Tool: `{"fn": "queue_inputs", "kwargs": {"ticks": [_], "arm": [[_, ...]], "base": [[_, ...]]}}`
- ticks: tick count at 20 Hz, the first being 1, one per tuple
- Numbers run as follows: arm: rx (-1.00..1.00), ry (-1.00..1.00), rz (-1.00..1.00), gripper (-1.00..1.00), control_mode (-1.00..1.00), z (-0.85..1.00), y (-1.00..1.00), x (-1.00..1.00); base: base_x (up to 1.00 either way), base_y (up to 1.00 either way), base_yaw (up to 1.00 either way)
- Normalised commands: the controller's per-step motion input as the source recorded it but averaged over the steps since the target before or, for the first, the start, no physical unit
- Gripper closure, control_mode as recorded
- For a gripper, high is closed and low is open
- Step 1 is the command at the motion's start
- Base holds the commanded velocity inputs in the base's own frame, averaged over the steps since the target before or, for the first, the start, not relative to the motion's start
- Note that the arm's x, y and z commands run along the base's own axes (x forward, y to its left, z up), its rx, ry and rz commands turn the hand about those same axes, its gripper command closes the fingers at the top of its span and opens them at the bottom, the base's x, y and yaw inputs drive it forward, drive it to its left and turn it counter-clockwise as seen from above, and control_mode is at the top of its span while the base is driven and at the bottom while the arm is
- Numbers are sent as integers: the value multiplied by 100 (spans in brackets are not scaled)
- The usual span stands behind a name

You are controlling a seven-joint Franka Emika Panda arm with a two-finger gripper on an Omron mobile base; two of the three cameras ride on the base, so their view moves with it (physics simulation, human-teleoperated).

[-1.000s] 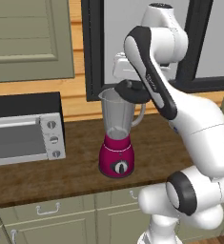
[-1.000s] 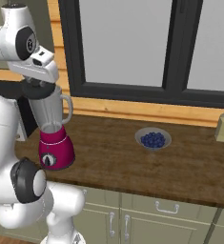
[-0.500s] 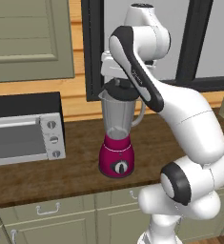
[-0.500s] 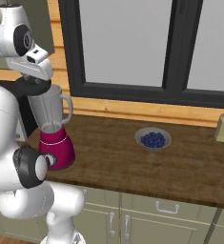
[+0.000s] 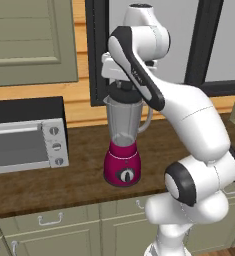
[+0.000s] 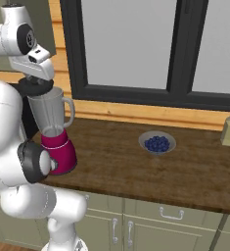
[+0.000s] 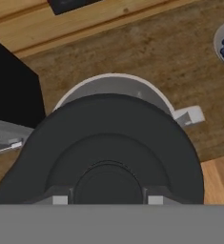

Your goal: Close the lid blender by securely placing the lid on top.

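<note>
Since a second ago your arm has swung left and brought the lid [image 7: 113, 152] directly over the blender [image 5: 123, 145] on the counter [image 6: 136, 166]. Your fingers [image 7: 59, 200] pinch the lid's raised centre. It hangs just above the jar, whose rim peeks past its far edge, so shift slightly that way, then lower.

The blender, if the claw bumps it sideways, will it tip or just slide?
The blender looks apt to tip: a tall jar on a narrow magenta base. Its clear jar is probably light, so the base may steady it. The lid, held just above the rim, would likely push high up.
</note>
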Motion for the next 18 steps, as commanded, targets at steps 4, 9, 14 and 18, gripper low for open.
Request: {"fn": "queue_inputs", "kwargs": {"ticks": [4, 9, 14, 18], "arm": [[-1, 2, -4, 100, -100, 0, 0, 11], [-2, 4, -5, 100, -100, 0, 0, 3], [-3, 5, -6, 100, -100, 0, -4, 0], [-3, 5, -6, 100, -100, 0, -5, 0]], "base": [[0, 0, 0], [0, 0, 0], [0, 0, 0], [0, 0, 0]]}}
